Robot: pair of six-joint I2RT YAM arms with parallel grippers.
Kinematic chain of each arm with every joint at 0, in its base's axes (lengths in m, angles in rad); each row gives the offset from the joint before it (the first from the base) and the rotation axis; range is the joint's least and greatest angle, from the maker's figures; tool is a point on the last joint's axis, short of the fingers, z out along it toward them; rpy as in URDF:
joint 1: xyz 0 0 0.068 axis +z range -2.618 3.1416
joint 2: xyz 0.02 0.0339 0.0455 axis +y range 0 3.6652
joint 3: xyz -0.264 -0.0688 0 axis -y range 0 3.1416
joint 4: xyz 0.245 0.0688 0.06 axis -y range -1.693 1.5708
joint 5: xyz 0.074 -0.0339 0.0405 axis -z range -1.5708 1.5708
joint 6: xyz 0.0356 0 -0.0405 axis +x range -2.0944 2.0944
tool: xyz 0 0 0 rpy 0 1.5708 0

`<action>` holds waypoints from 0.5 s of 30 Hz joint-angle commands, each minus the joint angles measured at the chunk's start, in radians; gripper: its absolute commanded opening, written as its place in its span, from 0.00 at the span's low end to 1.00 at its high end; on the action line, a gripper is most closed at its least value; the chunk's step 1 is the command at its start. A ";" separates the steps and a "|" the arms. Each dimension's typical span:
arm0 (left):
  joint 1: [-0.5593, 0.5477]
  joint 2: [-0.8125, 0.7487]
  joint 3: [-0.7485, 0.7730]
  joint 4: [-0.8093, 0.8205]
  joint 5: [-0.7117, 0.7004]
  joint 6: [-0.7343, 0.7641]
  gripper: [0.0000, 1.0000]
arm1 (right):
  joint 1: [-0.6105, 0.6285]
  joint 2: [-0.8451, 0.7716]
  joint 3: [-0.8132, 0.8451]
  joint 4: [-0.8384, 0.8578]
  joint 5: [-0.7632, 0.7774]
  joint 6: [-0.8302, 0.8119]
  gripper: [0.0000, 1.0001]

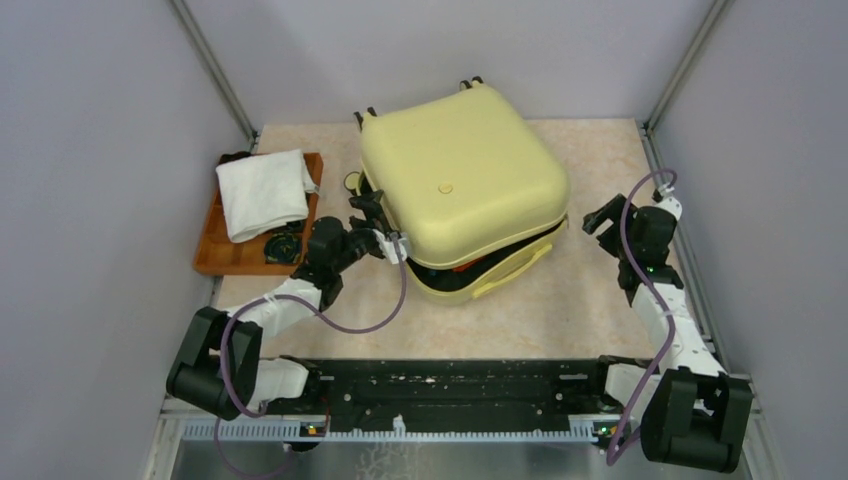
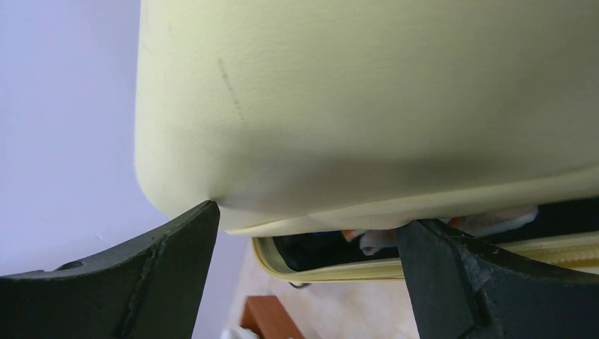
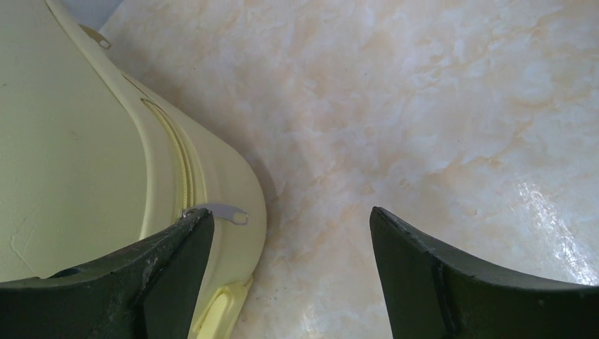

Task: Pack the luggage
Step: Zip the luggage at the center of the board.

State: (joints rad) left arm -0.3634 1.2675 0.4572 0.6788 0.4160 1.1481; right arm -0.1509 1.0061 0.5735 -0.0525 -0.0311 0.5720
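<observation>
The pale yellow luggage point(image 1: 460, 185) lies in the middle of the table with its lid lowered but ajar along the front. My left gripper point(image 1: 385, 228) is at its front left corner, open. In the left wrist view the lid's corner point(image 2: 339, 106) sits just above my wide-spread left gripper point(image 2: 309, 219). The fingertips are outside the lid, beside its left side. Through the gap show black lining point(image 2: 318, 247) and orange and white items. My right gripper point(image 1: 603, 218) hangs open to the right of the luggage point(image 3: 78, 148), over bare tabletop point(image 3: 291, 213), near a zipper pull point(image 3: 224, 211).
A wooden tray point(image 1: 205, 255) stands left of the luggage. It carries a folded white cloth point(image 1: 262, 190) and a dark item point(image 1: 283, 245). Its corner shows in the left wrist view point(image 2: 272, 318). Grey walls and metal posts close the table's sides and back.
</observation>
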 commanded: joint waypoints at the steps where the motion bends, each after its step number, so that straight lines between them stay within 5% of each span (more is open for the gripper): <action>1: -0.012 0.004 0.117 -0.086 -0.110 -0.261 0.98 | -0.004 0.009 -0.021 0.092 -0.023 -0.021 0.82; 15: -0.010 0.008 0.164 -0.279 -0.065 -0.604 0.98 | -0.004 0.015 -0.042 0.120 -0.039 -0.010 0.80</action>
State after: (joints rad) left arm -0.3634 1.2724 0.5739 0.4404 0.2760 0.7307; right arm -0.1516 1.0492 0.5362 0.0204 -0.0605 0.5690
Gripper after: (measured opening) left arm 0.982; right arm 0.807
